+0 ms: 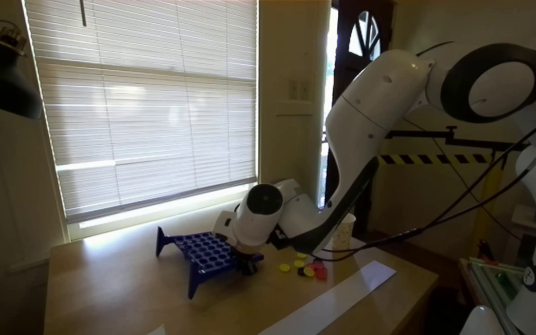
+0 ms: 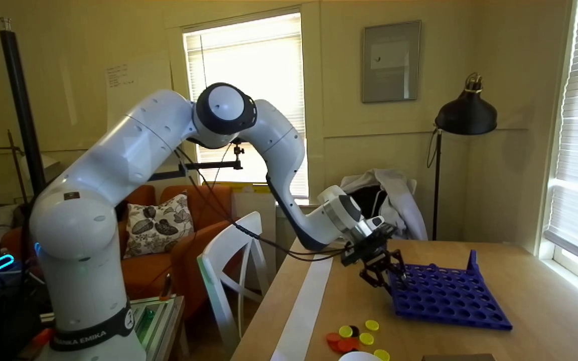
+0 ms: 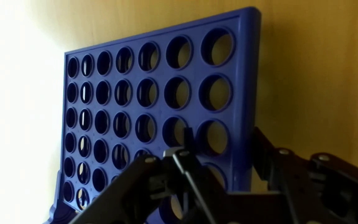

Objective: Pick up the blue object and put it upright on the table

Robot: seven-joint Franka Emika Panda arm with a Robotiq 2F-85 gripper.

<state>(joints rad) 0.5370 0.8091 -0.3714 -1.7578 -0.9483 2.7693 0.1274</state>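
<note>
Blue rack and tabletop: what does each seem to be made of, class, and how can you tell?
Blue rack: probably moulded plastic, satin finish; uniform colour, rounded edge and regular holes suggest it.
Tabletop: wood or wood-look laminate, smooth and softly reflective; faint grain-like streaks show in the wrist view.

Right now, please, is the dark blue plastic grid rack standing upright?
No, in an exterior view the blue rack has its holed face turned mostly upward.
</note>
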